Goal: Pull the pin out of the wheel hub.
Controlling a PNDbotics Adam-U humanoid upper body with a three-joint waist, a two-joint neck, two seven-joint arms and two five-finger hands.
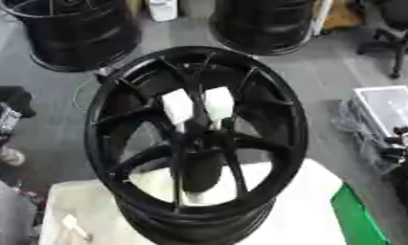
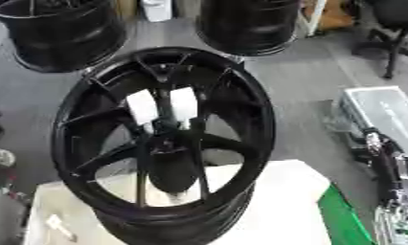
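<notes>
Black wheel hub [image 1: 195,143] lies face-up across the white stand's [image 1: 300,210] far edge; two white-headed pins [image 1: 177,106] stand at its centre. Pins look light, rigid; grasp a head. Neither hand's state can be told.

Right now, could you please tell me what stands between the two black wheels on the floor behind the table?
A white container on grey floor, clearest in the left eye view.
</notes>
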